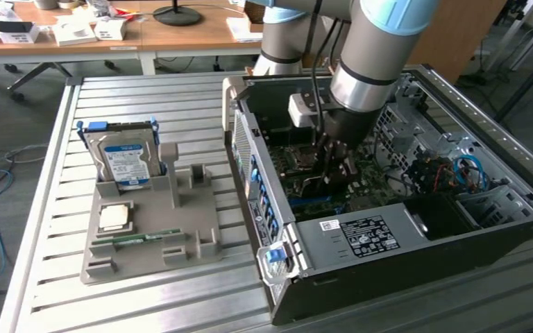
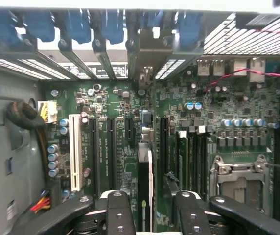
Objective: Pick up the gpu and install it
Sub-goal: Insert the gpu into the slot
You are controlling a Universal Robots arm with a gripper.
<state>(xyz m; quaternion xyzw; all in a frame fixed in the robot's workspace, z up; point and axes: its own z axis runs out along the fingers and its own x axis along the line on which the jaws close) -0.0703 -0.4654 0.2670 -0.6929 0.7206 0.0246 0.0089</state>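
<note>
The gpu [image 2: 145,181] stands edge-on between the gripper's [image 2: 147,215] fingers, not clamped, directly over a motherboard [image 2: 218,105] slot, its bracket [image 2: 147,73] at twelve o'clock against the rear openings. Pickup is done; full seating cannot be confirmed. The case [image 1: 368,236] lies open, with the holder [image 1: 150,222] at nine o'clock.

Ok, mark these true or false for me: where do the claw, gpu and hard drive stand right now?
1. The claw is down inside the open computer case. True.
2. The hard drive lies flat on the table. False: it stands upright in the grey holder.
3. The gpu stands edge-on over the motherboard, just ahead of the claw. True.
4. The gpu rests in the grey holder. False: it is inside the case.
5. A memory stick lies in the holder. True.
</note>
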